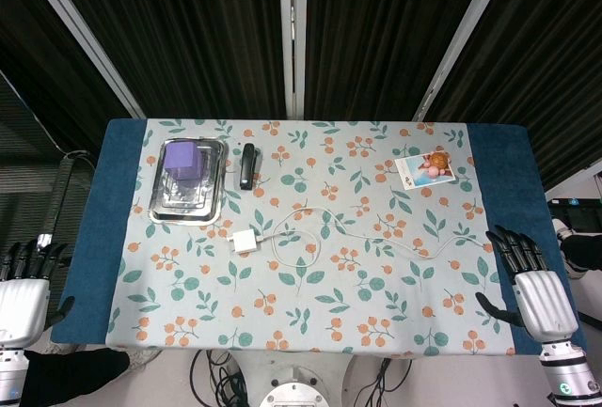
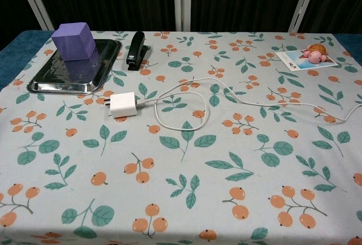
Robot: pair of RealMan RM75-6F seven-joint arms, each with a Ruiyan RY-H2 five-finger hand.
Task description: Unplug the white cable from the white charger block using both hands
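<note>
The white charger block point(image 1: 245, 241) point(image 2: 124, 104) lies on the floral cloth left of centre, with the white cable point(image 1: 320, 228) point(image 2: 226, 89) plugged into its right side. The cable loops once and trails off toward the right edge. My left hand point(image 1: 23, 285) hovers off the table's near-left corner, fingers spread, holding nothing. At the near-right corner my right hand point(image 1: 531, 285) is likewise spread and empty. Both hands are far from the charger and appear only in the head view.
A metal tray point(image 1: 212, 191) point(image 2: 39, 81) carrying a purple block point(image 1: 182, 160) point(image 2: 74, 41) sits at the back left. A black stapler point(image 1: 247, 164) point(image 2: 136, 50) lies beside it. A card with a small pink toy point(image 1: 431, 165) point(image 2: 313, 55) rests at the back right.
</note>
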